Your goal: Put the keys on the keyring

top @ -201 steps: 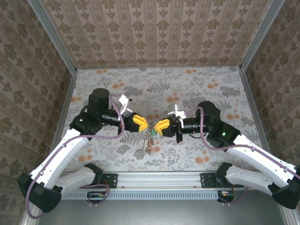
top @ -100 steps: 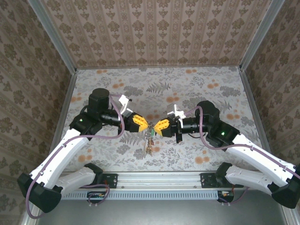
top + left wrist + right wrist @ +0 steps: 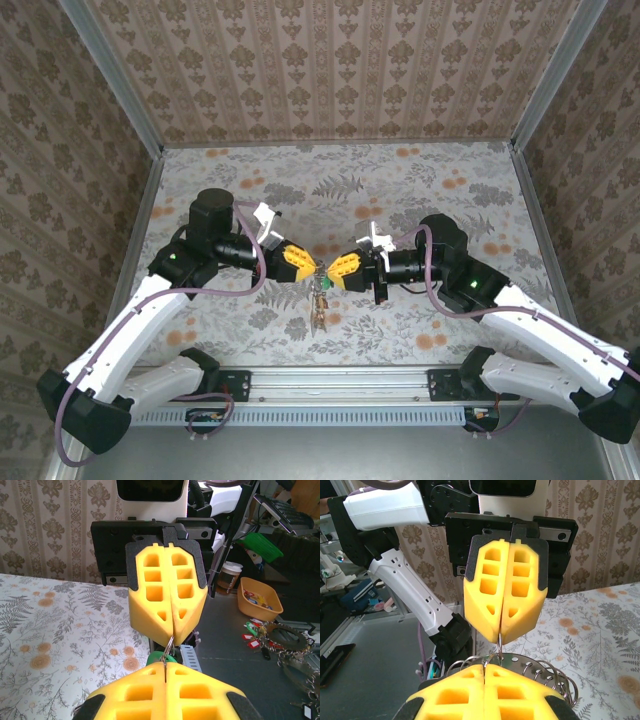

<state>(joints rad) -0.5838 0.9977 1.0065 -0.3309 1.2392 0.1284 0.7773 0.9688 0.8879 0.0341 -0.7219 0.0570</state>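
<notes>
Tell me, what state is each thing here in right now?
keyring, dangling, its wire held up at the top.
left gripper, shut, pinching that wire.
right gripper, shut, pinching the same wire.
green key, hanging below the tips; threaded or not, unclear.

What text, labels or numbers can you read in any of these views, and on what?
No text can be read in any view.
Cup beyond the table: a brown band, too blurred to read.
Red and green tags near the orange tray: too small to read.
</notes>
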